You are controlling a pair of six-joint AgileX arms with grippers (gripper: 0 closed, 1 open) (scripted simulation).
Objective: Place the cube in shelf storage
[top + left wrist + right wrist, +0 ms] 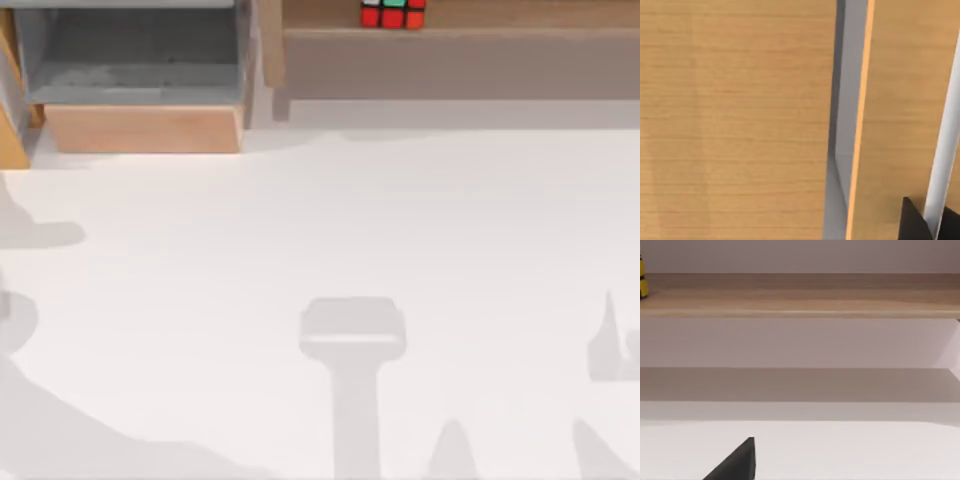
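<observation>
Top view: cube [392, 13] sits on shelf storage [470, 35] plank at table's [320, 300] far edge, right of the grey-lined box [135, 75]. Can't tell either claw's state from what I've got. Left wrist view: wood panels up close.

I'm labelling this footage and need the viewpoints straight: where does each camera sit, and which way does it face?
Top view: above the table, looking down; the cube sits on the shelf storage, right of the grey-lined box; only arm shadows fall on the table.
Left wrist view: on the left arm, close against wood panels; a dark end effector tip at the edge.
Right wrist view: on the right arm, facing the shelf storage front; a dark fingertip shows.
Shared: top and right wrist views both show shelf and cube.
</observation>
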